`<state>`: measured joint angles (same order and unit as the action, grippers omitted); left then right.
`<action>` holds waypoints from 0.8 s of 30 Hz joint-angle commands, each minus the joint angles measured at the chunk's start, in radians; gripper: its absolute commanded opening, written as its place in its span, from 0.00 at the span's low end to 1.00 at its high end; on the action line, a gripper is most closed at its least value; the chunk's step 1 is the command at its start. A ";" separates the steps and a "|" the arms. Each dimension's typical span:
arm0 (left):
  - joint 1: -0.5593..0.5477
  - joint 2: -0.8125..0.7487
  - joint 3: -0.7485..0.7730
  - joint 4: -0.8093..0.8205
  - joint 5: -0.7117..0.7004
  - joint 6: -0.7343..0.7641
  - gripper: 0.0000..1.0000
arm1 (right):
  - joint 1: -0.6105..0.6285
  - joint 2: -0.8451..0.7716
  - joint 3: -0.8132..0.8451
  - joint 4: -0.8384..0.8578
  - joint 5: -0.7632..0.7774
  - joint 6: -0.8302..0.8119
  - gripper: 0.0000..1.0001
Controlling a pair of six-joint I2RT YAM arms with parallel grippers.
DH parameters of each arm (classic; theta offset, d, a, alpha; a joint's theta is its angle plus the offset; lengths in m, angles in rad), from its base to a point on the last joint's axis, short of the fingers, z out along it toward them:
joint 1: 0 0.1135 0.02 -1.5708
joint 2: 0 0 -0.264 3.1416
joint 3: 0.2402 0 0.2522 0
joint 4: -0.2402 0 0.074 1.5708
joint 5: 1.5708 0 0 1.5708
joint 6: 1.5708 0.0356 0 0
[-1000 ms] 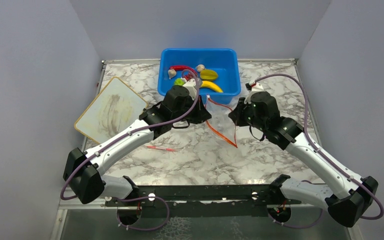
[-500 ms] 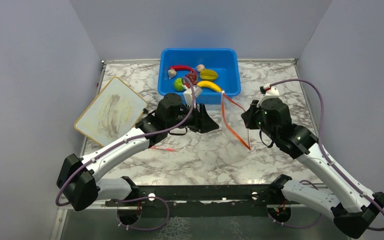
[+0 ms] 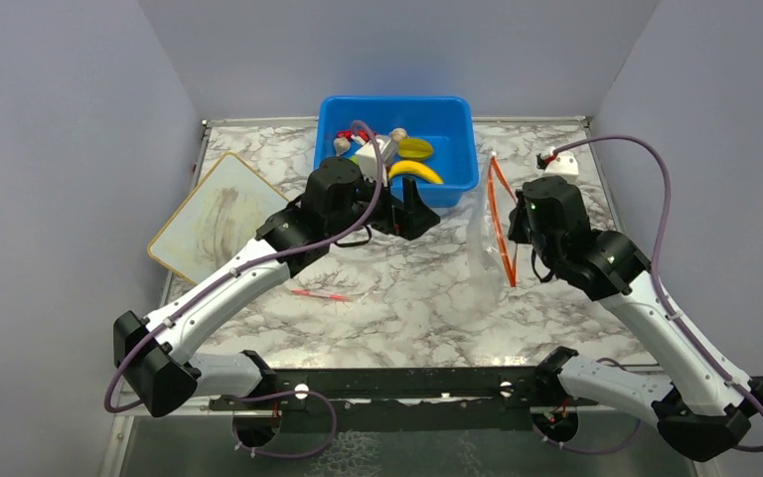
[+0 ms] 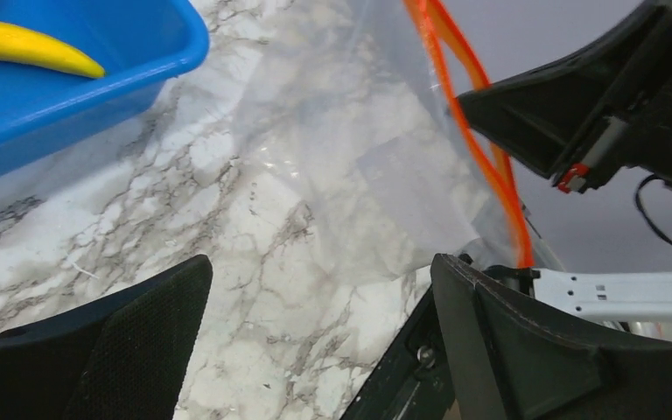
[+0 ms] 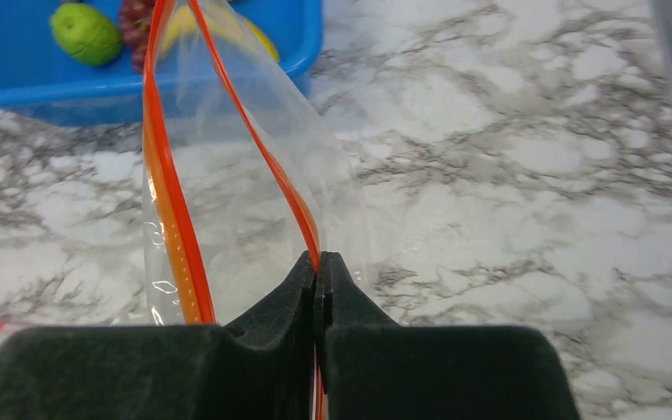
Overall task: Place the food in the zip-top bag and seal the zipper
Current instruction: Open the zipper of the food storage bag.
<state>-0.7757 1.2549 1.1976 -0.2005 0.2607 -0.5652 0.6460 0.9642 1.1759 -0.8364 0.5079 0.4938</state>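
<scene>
The clear zip-top bag (image 3: 481, 237) hangs off the table from my right gripper (image 3: 514, 227), which is shut on one lip of the orange-red zipper (image 5: 171, 201). The bag's mouth gapes open (image 5: 245, 166). My left gripper (image 4: 319, 267) stands open and empty just left of the bag (image 4: 376, 166), in front of the blue tub (image 3: 457, 119). The food lies in that tub: a banana (image 3: 417, 171), a starfruit (image 3: 416, 147), a garlic bulb (image 3: 397, 134), a lime (image 5: 87, 33) and grapes (image 5: 136, 24). My left arm hides part of the tub.
A beige-rimmed board (image 3: 221, 216) lies at the left of the marble table. A thin red stick (image 3: 320, 294) lies near the middle front. Grey walls close in on three sides.
My left gripper opened, let go of the bag and drew back toward the tub. My right gripper carried the bag up and to the right, so it now hangs from that side alone.
</scene>
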 commanded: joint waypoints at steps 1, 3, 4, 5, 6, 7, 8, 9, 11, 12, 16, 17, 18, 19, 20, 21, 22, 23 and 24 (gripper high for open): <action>0.003 0.027 0.037 -0.065 -0.143 0.084 0.99 | -0.005 0.047 0.119 -0.233 0.270 0.034 0.01; 0.005 0.043 0.054 -0.072 -0.183 0.120 0.99 | -0.005 0.084 0.175 -0.327 0.357 0.075 0.01; 0.006 0.053 0.070 -0.083 -0.205 0.139 0.99 | -0.006 0.108 0.204 -0.371 0.388 0.096 0.01; 0.008 0.064 0.084 -0.095 -0.220 0.154 0.99 | -0.005 0.135 0.230 -0.413 0.423 0.120 0.01; 0.010 0.075 0.102 -0.108 -0.245 0.169 0.99 | -0.006 0.155 0.248 -0.445 0.438 0.136 0.01; 0.011 0.085 0.116 -0.118 -0.268 0.183 0.99 | -0.005 0.169 0.250 -0.440 0.439 0.141 0.01; 0.013 0.095 0.128 -0.126 -0.289 0.195 0.99 | -0.005 0.176 0.235 -0.408 0.424 0.130 0.01; 0.016 0.105 0.138 -0.129 -0.304 0.205 0.99 | -0.005 0.176 0.203 -0.355 0.392 0.103 0.01; 0.021 0.128 0.158 -0.129 -0.324 0.217 0.99 | -0.005 0.160 0.121 -0.232 0.284 0.052 0.01; 0.025 0.142 0.161 -0.129 -0.329 0.223 0.99 | -0.005 0.147 0.074 -0.167 0.223 0.035 0.01; 0.040 0.215 0.212 -0.140 -0.348 0.255 0.95 | -0.006 0.102 -0.110 0.061 0.084 -0.010 0.01; 0.044 0.235 0.222 -0.141 -0.361 0.260 0.93 | -0.005 0.096 -0.148 0.101 0.079 -0.015 0.01; 0.050 0.253 0.232 -0.142 -0.372 0.264 0.92 | -0.005 0.093 -0.176 0.128 0.076 -0.017 0.01; 0.058 0.272 0.243 -0.143 -0.380 0.267 0.90 | -0.005 0.088 -0.196 0.145 0.067 -0.014 0.01; 0.065 0.292 0.255 -0.143 -0.386 0.270 0.89 | -0.005 0.082 -0.213 0.163 0.052 -0.013 0.01; 0.073 0.311 0.271 -0.143 -0.391 0.272 0.87 | -0.005 0.073 -0.222 0.179 0.031 -0.015 0.01; 0.084 0.332 0.288 -0.143 -0.396 0.274 0.84 | -0.005 0.061 -0.232 0.200 0.005 -0.019 0.01; 0.091 0.353 0.305 -0.143 -0.401 0.276 0.83 | -0.006 0.044 -0.243 0.224 -0.023 -0.026 0.01; 0.099 0.372 0.324 -0.143 -0.406 0.279 0.82 | -0.005 0.026 -0.258 0.251 -0.063 -0.035 0.01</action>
<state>-0.7090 1.5669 1.4441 -0.3309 -0.0841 -0.3183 0.6441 1.0626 0.9386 -0.7712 0.5758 0.4892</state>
